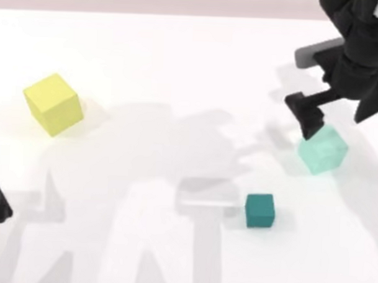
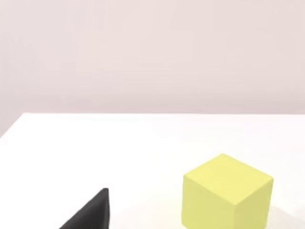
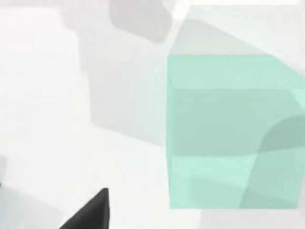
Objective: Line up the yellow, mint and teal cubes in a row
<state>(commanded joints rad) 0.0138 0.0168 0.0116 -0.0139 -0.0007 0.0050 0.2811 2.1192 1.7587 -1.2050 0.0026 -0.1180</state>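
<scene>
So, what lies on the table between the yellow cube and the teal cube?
Nothing: in the top view, only bare white table with shadows lies between the yellow cube and the teal cube.

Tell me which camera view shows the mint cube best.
The right wrist view: the mint cube fills much of the picture, with its top and one side face plain. The top view shows it whole but small at the table's right, with the right gripper partly over its edge. The left wrist view does not show it, only the yellow cube.

Rendered simulation, bare white table [image 1: 179, 66], blank backdrop
</scene>
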